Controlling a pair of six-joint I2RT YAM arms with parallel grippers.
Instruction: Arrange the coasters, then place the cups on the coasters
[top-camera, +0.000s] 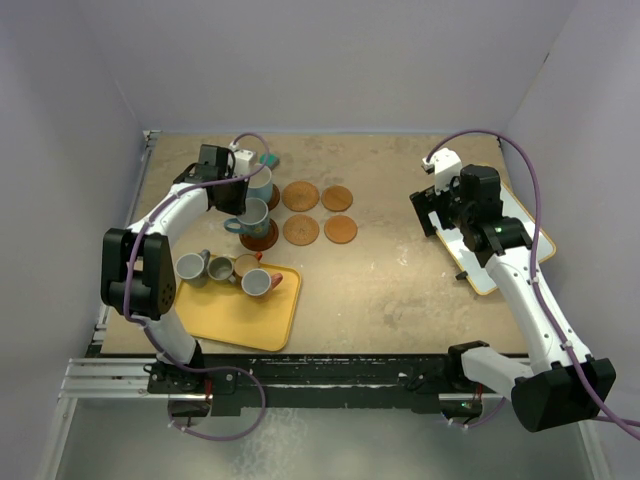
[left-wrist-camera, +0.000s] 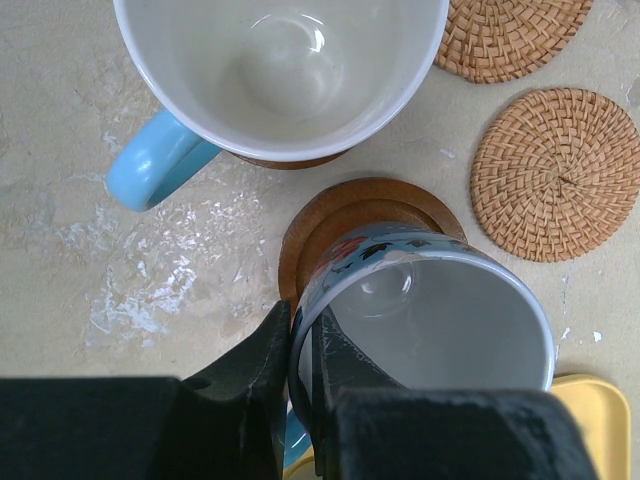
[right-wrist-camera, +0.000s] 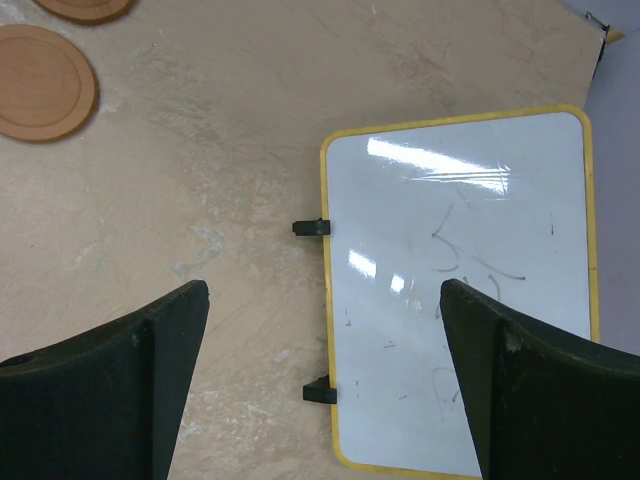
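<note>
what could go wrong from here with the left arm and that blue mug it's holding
1. The left gripper pinches only the rim of the blue mug, so the mug could tilt or slip.
2. The mug looks off-centre over the dark coaster; it may end up partly off it.
3. The other blue mug stands close by; pulling away could knock it.

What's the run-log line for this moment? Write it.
left gripper: shut on blue mug rim, over dark coaster | right gripper: open above whiteboard
</note>
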